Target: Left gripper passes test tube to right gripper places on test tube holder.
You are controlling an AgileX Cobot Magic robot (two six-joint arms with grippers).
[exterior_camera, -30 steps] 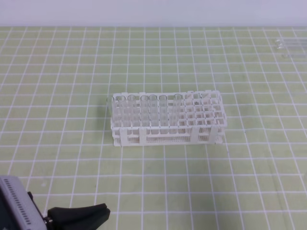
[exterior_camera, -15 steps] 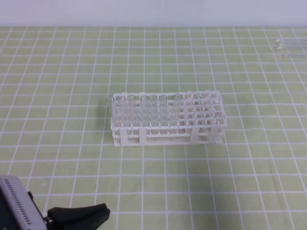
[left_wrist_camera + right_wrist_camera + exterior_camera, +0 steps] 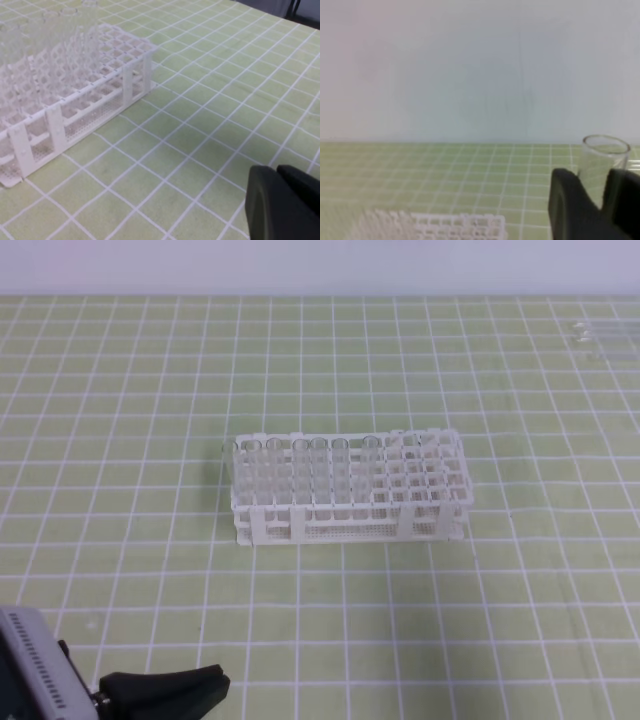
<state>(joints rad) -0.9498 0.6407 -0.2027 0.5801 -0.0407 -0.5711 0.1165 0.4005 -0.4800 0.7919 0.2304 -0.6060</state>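
The test tube (image 3: 605,157), clear with an open rim, stands upright between the black jaws of my right gripper (image 3: 606,196), which is shut on it; this shows only in the right wrist view. The white test tube holder (image 3: 345,490) sits mid-table and holds several clear tubes in its left part. It also appears at the left of the left wrist view (image 3: 65,95) and low in the right wrist view (image 3: 435,224). My left gripper (image 3: 205,685) rests at the bottom left corner, jaws together and empty, and is seen close up (image 3: 280,200) in its own view.
Loose clear tubes (image 3: 603,335) lie at the far right back of the green gridded mat (image 3: 450,620). A pale wall (image 3: 470,70) rises behind the table.
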